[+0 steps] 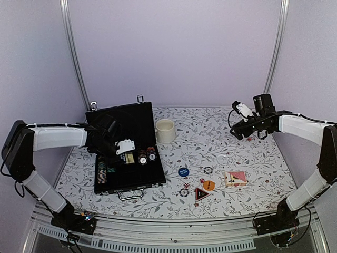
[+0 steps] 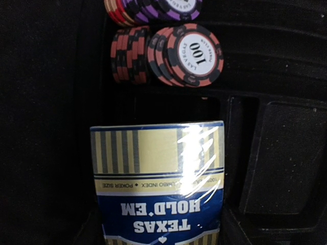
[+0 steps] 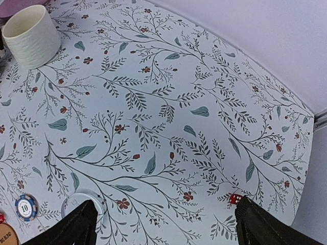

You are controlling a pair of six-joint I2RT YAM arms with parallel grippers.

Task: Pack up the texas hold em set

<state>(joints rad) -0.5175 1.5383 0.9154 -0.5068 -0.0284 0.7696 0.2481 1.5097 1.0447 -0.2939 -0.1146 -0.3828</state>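
The black case point(image 1: 137, 121) lies open at 9 o'clock on the table point(image 1: 221, 142), with its lid back toward 12. The left gripper point(image 1: 127, 153) hovers over the tray, part-closed around the blue card deck point(image 2: 158, 178). Its fingers are lost in the dark of the wrist view, so that hold is my reading. The right gripper point(image 3: 166, 204) hangs at 2 o'clock, jaws wide and holding nothing.

The step looks to be seating the deck in a card recess at 9 o'clock of the chip rows point(image 2: 168, 53). To do it well:
- Square the deck with the recess walls.
- Come straight down.
- Stay off the chips at 3 o'clock.
- Let go only once the deck sits flat.

The count:
- **Decks:** 2, the blue one in hand and 1 red card deck point(image 1: 235, 178) at 4 o'clock.
- **Round buttons:** 2, made up of 1 blue button point(image 1: 183, 172) and 1 orange button point(image 1: 209, 185).
- **Chips on the table:** 1 loose chip point(image 1: 208, 169) at 12 o'clock of the orange button, plus 1 disc point(image 1: 184, 192) too small to name.
- **Dice:** 3 red dice, I think, with 1 die point(image 3: 235, 199) beside the right gripper and 2 near the buttons.
- **Triangle:** 1 black-and-red triangle point(image 1: 201, 194).
- **Chips in the case:** 2 chip rows show in the wrist view, and single chips cannot be counted.
- **Mug:** 1 cream mug point(image 1: 165, 130), not of the set
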